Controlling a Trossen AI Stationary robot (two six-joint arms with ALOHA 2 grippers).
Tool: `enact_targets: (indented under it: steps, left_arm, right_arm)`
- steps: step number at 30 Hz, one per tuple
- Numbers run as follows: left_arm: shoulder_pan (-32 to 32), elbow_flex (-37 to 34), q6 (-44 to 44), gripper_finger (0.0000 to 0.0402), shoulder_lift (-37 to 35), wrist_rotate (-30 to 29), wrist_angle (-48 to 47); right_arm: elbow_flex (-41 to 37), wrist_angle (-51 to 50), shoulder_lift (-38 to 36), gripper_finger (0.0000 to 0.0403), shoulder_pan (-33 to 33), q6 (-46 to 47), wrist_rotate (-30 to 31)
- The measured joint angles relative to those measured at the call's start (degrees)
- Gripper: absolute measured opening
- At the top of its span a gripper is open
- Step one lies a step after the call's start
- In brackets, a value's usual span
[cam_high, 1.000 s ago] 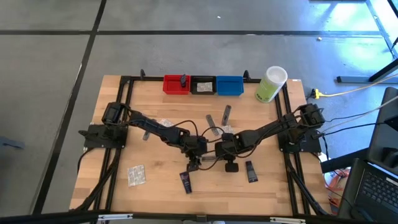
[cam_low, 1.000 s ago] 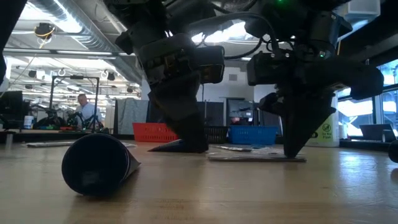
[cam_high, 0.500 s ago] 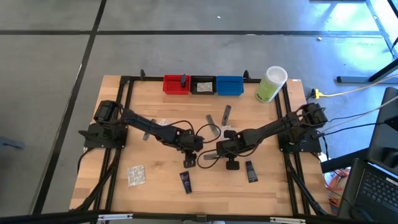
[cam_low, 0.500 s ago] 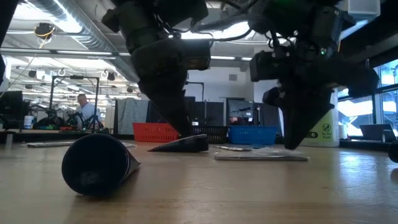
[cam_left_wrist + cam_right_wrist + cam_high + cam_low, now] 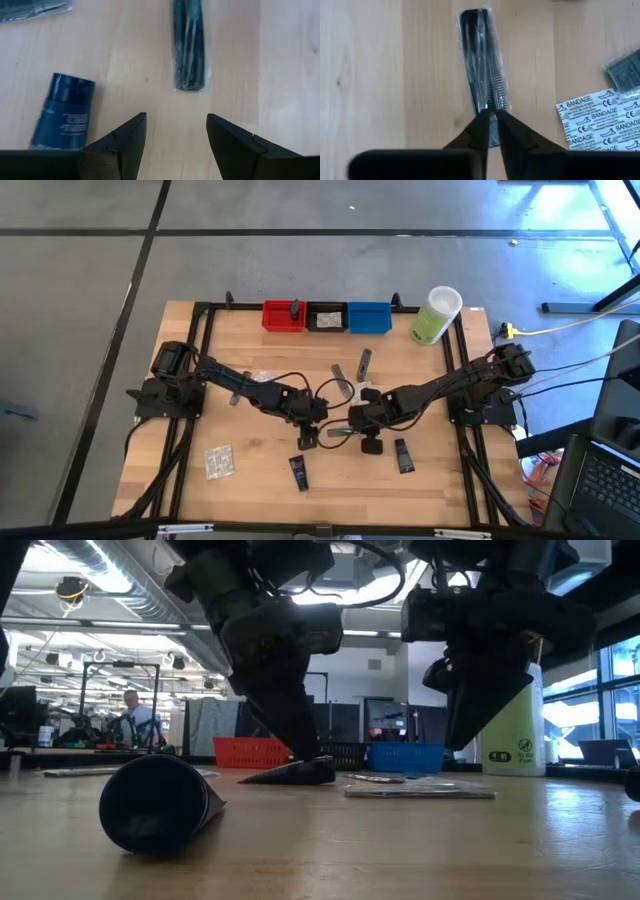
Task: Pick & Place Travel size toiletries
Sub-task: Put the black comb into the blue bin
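At table centre a wrapped black comb [image 5: 484,105] is seen lying flat, its long axis running straight away from the right gripper [image 5: 491,116], whose jaws stand barely parted above its near end; a bandage packet [image 5: 597,117] appears there; the left gripper [image 5: 175,131] is half open, empty; a navy tube [image 5: 63,112] is shown beside it.

Wrapped black comb [image 5: 483,65] flat mid-table, navy tube [image 5: 62,111] nearby, possibly capped

"BANDAGE" and "CE" marks repeated on white bandage packet [image 5: 600,117]

Bright even daylight from above; the low view is backlit, silhouetting the arms and blurring the nearest tube [image 5: 155,805].
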Motion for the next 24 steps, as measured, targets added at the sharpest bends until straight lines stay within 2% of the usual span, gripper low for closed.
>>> enact_targets:
  steps: [4, 7, 10, 13, 17, 22, 24]
  left_arm:
    - [0.0, 0.0, 0.0, 0.0205, 0.0, 0.6, 0.7]
    - [0.0, 0.0, 0.0, 0.0205, 0.0, 0.6, 0.8]
    - [0.0, 0.0, 0.0, 0.0205, 0.0, 1.0, 0.7]
    - [0.0, 0.0, 0.0, 0.0205, 0.0, 2.8, 0.7]
    - [0.0, 0.0, 0.5, 0.0205, 0.0, 3.6, 0.7]
    - [0.0, 0.0, 1.4, 0.0205, 0.0, 3.7, 1.5]
    - [0.0, 0.0, 1.7, 0.0205, 0.0, 3.7, 2.6]
  right_arm:
    - [0.0, 0.7, 0.0, 0.0098, -1.5, 0.8, -0.4]
    - [0.0, 2.9, 0.0, 0.0143, -2.6, 1.0, -3.9]
    - [0.0, 1.8, 0.0, 0.0186, -3.3, 1.2, -5.0]
    - [-1.7, 1.6, 0.0, 0.0211, -3.5, 1.6, -4.4]
    - [-8.0, 7.2, -2.0, 0.0213, -3.5, 5.3, -3.7]
    - [-17.8, 21.9, -7.8, 0.0184, -3.5, 10.5, -6.9]
    - [-20.4, 23.8, -10.0, 0.0173, -3.4, 12.3, -6.3]
